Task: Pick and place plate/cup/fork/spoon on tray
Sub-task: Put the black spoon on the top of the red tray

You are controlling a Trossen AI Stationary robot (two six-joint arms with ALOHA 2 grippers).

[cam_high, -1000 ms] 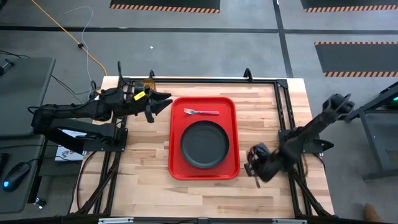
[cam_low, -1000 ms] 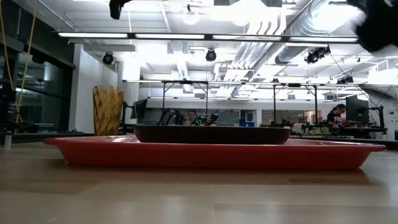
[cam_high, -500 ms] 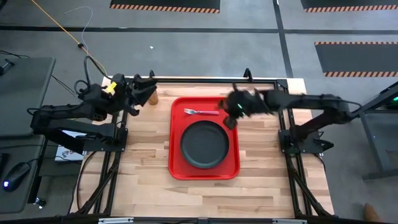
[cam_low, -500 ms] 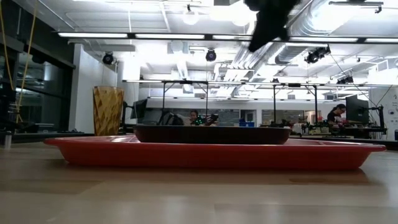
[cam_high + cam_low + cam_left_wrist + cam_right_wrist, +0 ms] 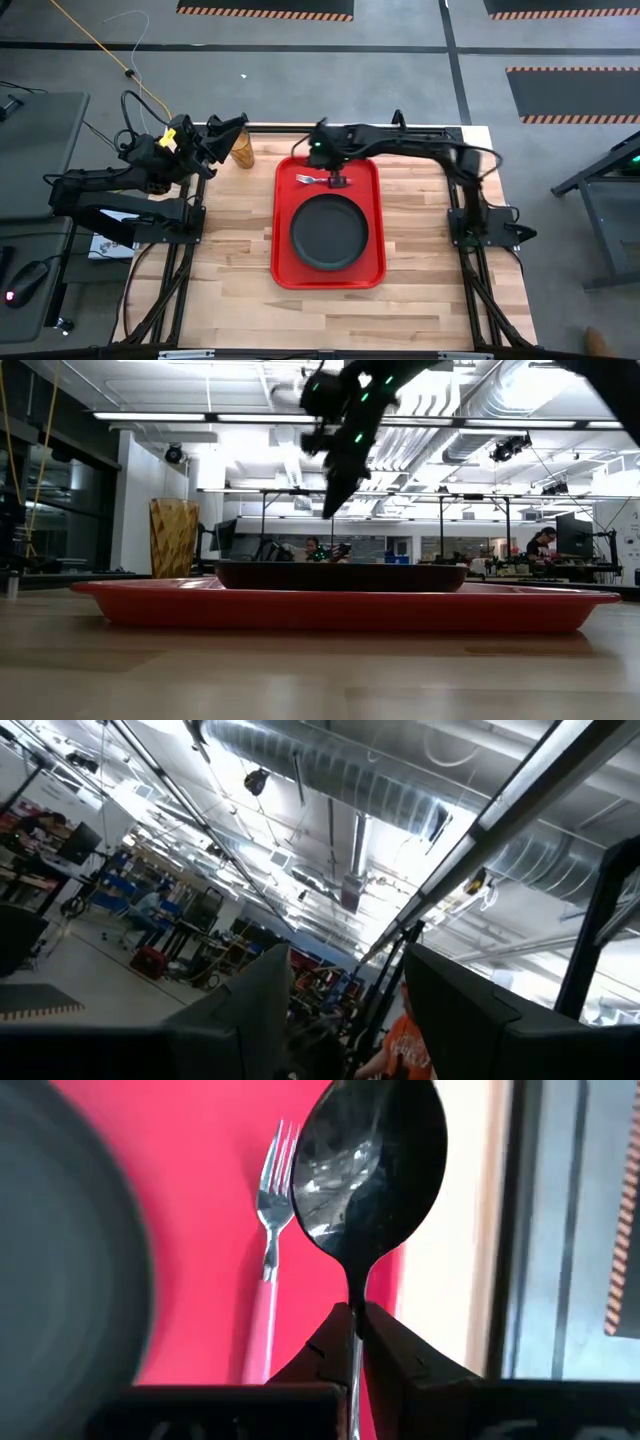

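The red tray [image 5: 377,222] lies mid-table with the black plate [image 5: 329,231] on its near half and the pink-handled fork [image 5: 320,180] lying flat on its far end. The amber cup [image 5: 241,152] stands upright on the wood, left of the tray's far corner; it also shows in the low view [image 5: 174,538]. My right gripper [image 5: 335,172] hovers over the tray's far end, next to the fork, shut on the dark spoon [image 5: 370,1160]. My left gripper [image 5: 232,128] is open and empty, tipped upward, just beyond the cup. My right gripper pinches the spoon's slim handle [image 5: 354,1295] between its two fingers. The bowl [image 5: 372,1150] sticks out beyond the fingertips. The fingers come from above, slanting down toward the tray [image 5: 340,607], and lie along the spoon. The spoon is lifted clear above the tray, beside the fork [image 5: 268,1230].
Black frame rails [image 5: 455,190] run along the table's left, right and far sides. Bare red tray floor [image 5: 200,1230] lies between the fork and the plate [image 5: 60,1250]. Bare wood [image 5: 230,270] lies left and right of the tray.
My right gripper has swung with the spoon from the table's near right, up and across, to above the tray's far end, and dipped toward the fork. My left gripper has drawn back toward the table's far left corner and tipped upward. The cup has stayed put.
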